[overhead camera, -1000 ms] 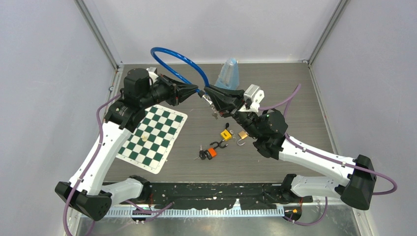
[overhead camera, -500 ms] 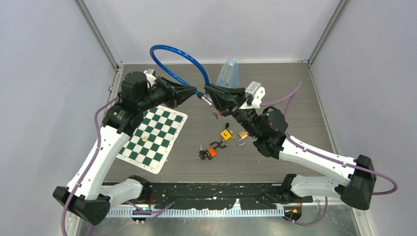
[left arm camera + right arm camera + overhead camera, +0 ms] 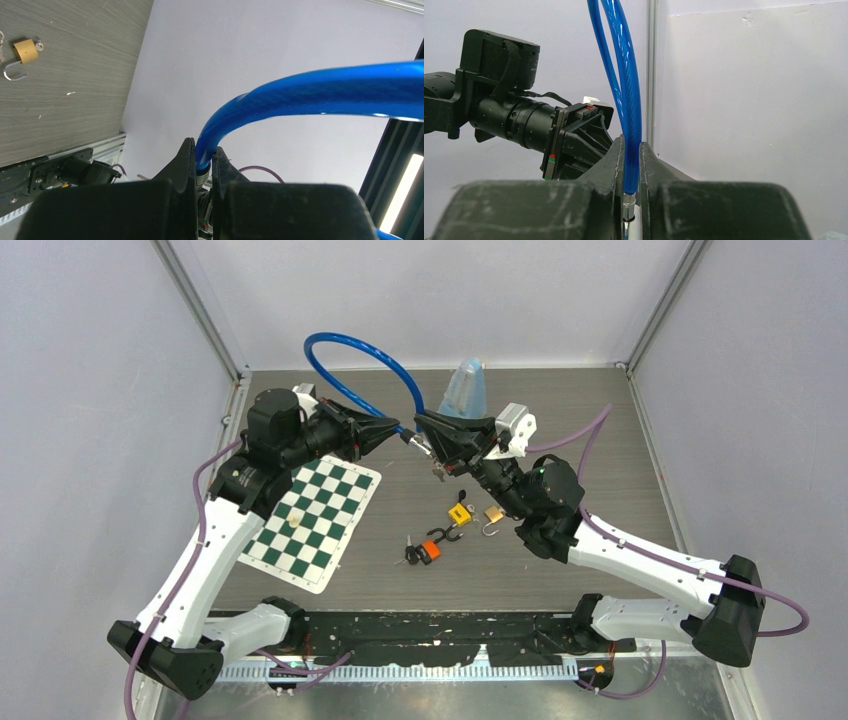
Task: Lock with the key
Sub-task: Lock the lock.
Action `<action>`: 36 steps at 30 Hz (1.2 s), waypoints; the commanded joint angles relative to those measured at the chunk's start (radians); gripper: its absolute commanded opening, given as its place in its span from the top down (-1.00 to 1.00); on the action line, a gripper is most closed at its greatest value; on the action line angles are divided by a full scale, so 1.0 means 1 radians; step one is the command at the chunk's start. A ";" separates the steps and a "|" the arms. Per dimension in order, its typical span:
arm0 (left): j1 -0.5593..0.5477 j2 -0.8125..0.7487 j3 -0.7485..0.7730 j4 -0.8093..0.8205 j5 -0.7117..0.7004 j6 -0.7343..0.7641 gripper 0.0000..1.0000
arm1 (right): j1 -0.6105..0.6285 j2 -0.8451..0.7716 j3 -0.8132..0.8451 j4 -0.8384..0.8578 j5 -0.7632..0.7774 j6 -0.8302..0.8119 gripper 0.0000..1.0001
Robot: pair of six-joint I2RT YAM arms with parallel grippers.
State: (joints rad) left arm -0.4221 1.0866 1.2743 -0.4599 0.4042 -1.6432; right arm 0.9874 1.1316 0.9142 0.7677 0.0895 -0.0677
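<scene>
The left claw [image 3: 393, 429] is clamped narrow on one end of the blue cable [image 3: 345, 343]. The right claw [image 3: 424, 433] pinches the other end just above its metal tip. The two claws meet nose to nose, raised over the table [image 3: 600, 480], and the cable loops away toward 11 o'clock. The keys [image 3: 424, 550], on an orange padlock, lie on the table at 6 o'clock from the claws. A yellow padlock [image 3: 459, 513] and a brass padlock [image 3: 493, 515] — shackle open — sit at 5 o'clock, and a chessboard mat [image 3: 312, 520] at 8.
</scene>
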 commanded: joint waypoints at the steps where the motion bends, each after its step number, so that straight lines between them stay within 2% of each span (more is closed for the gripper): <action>1: 0.003 -0.038 0.028 0.207 0.044 -0.063 1.00 | 0.017 -0.027 -0.058 -0.020 -0.050 0.001 0.90; 7: 0.013 -0.032 0.038 0.198 0.058 -0.073 1.00 | 0.017 -0.075 -0.136 0.065 -0.128 -0.020 0.90; 13: 0.014 -0.030 0.038 0.187 0.062 -0.072 1.00 | 0.017 -0.068 -0.121 0.036 -0.193 -0.063 0.89; 20: 0.014 -0.044 0.037 0.186 0.050 -0.067 1.00 | 0.017 -0.044 -0.105 0.036 -0.147 -0.075 0.90; 27: 0.014 -0.042 0.042 0.208 0.045 -0.074 1.00 | 0.017 -0.044 -0.150 0.053 -0.021 0.043 0.89; 36: 0.014 -0.032 0.035 0.225 0.030 -0.061 1.00 | 0.020 -0.022 -0.142 -0.001 -0.023 0.089 0.90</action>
State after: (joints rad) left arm -0.4107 1.0847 1.2732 -0.4377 0.4171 -1.6520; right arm 0.9874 1.0840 0.7841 0.8791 0.0849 -0.0223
